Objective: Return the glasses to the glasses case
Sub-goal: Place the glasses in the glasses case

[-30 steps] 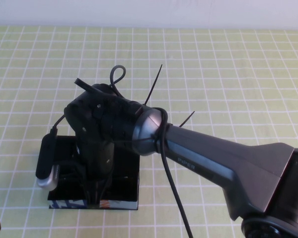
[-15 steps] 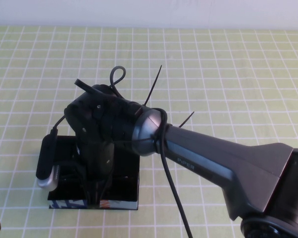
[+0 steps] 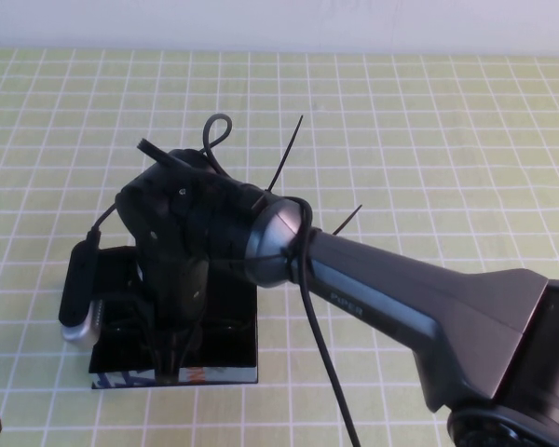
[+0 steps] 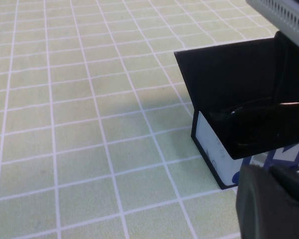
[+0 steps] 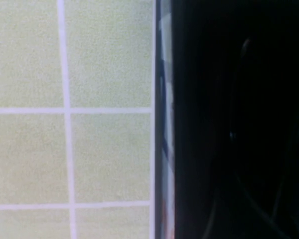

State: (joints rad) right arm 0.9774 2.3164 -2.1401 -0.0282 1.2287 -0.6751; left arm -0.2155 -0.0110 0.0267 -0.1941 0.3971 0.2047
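The glasses case is a black open box at the near left of the table, with a blue, white and orange printed front. My right gripper points straight down into it from above. Dark rims of the glasses show inside the case, either side of the gripper. In the left wrist view the case stands open with a glossy black part of the glasses inside. In the right wrist view the case's printed edge and dark interior show. My left gripper hovers above the table beside the case's front corner.
The table is covered by a yellow-green cloth with a white grid. My right arm crosses the near right of the table. Its wrist camera and a loose cable stick out over the case. A white wall runs along the far edge.
My right wrist has shifted slightly left and risen a little over the case. More of the case's printed front now shows below the gripper. The case has moved slightly towards the far side.
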